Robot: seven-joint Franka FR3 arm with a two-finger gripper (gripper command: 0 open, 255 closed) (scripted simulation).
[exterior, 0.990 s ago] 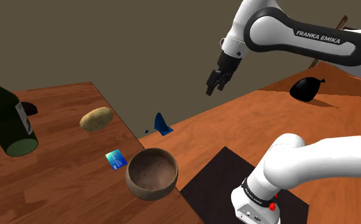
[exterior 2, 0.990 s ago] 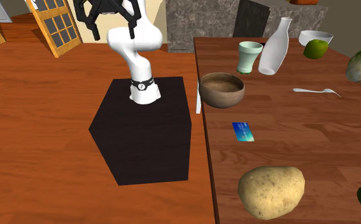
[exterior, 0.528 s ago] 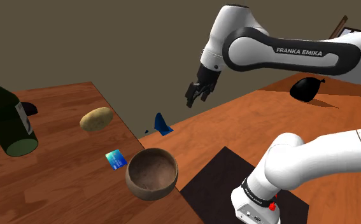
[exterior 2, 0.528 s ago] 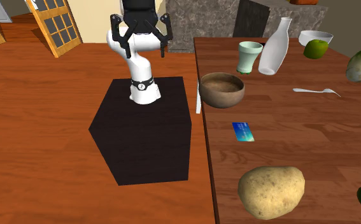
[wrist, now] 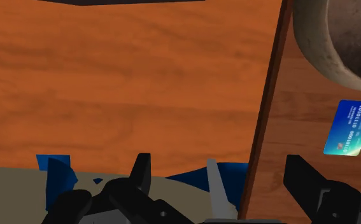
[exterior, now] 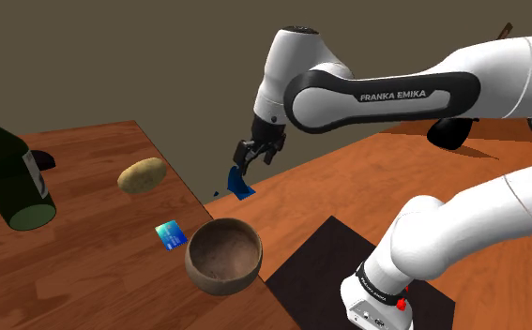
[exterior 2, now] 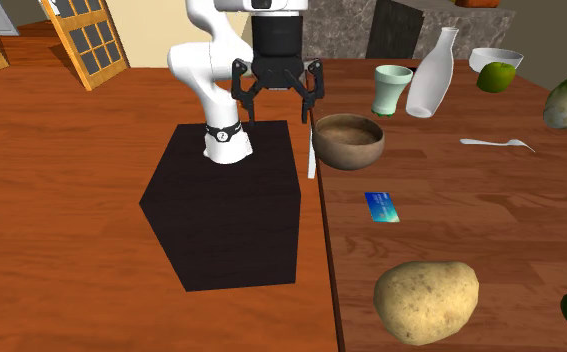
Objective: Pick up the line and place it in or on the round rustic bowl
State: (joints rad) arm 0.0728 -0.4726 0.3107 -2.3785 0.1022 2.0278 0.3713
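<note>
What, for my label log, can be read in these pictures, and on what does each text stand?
"FRANKA EMIKA": white letters on the dark link of the arm.
On the blue card: rows of digits and a corner logo, too blurred to read for sure.

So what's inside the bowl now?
The bowl shows just its bare inner surface in the shoulder view, nothing in it. Its near rim covers a strip of inner wall.

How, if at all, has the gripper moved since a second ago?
Yes: in the shoulder view the gripper swung left and down, toward the brown bowl.
</note>
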